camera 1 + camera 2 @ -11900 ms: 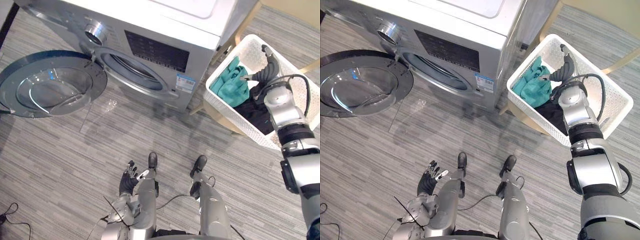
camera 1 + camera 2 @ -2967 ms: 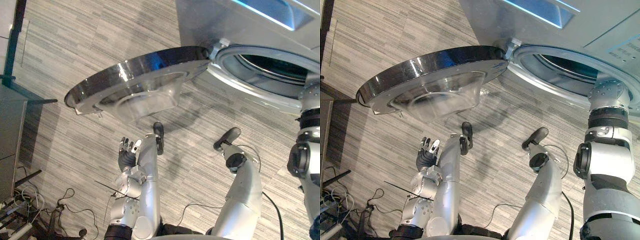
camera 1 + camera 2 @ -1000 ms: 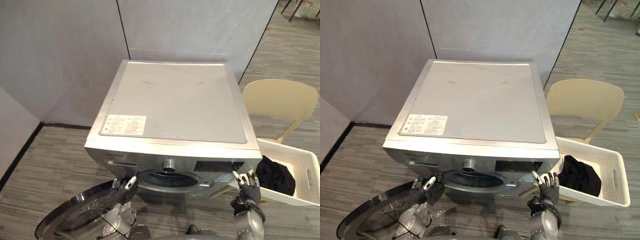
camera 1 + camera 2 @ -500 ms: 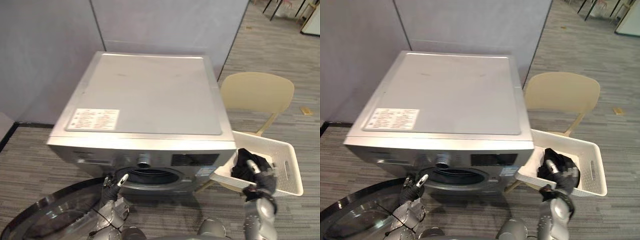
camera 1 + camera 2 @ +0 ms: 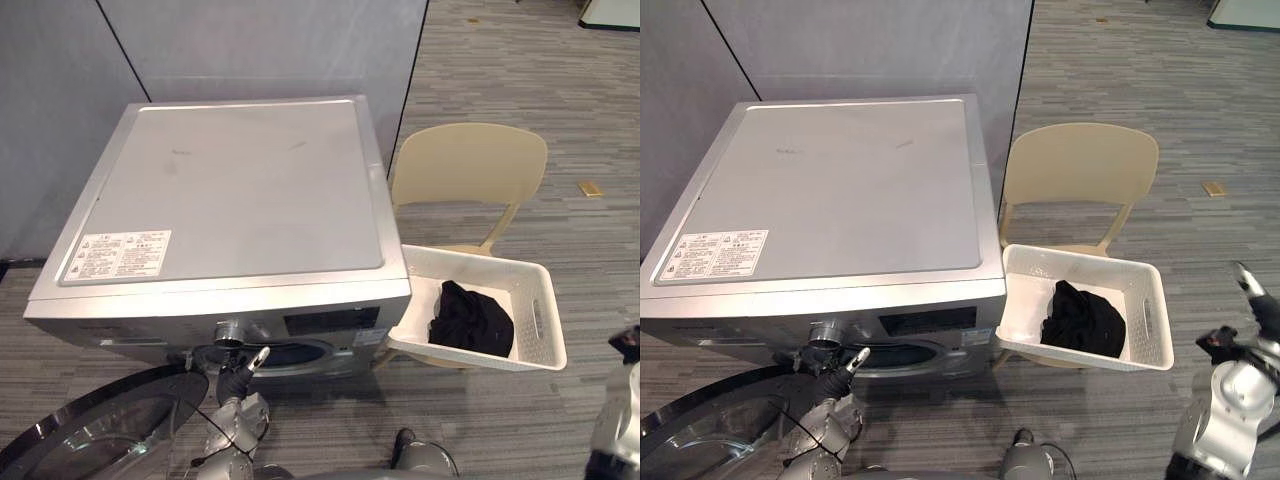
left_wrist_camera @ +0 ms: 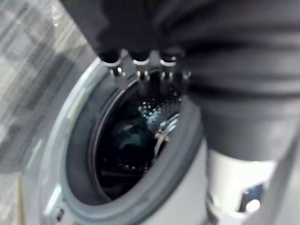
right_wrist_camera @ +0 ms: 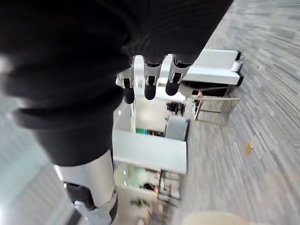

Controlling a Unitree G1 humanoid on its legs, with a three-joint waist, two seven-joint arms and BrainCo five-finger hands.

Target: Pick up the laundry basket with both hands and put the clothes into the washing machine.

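Note:
The white laundry basket (image 5: 545, 330) sits on a chair to the right of the silver washing machine (image 5: 230, 190), with a black garment (image 5: 470, 320) lying in it. The machine's round door (image 5: 90, 430) hangs open at lower left. My left hand (image 5: 245, 368) is held open just in front of the drum opening (image 6: 79, 154), and something teal (image 6: 129, 133) lies inside the drum. My right hand (image 5: 1238, 340) hovers open and empty to the right of the basket, apart from it; its fingers (image 7: 147, 79) are straight.
A beige plastic chair (image 5: 470, 165) stands under the basket, its backrest behind it. Grey partition walls (image 5: 260, 45) back the machine. Striped grey floor (image 5: 600, 120) stretches away to the right and behind the chair.
The camera has swung right. My right hand, which was over the black garment in the basket, now hangs out to the basket's right. The left hand stays by the drum opening.

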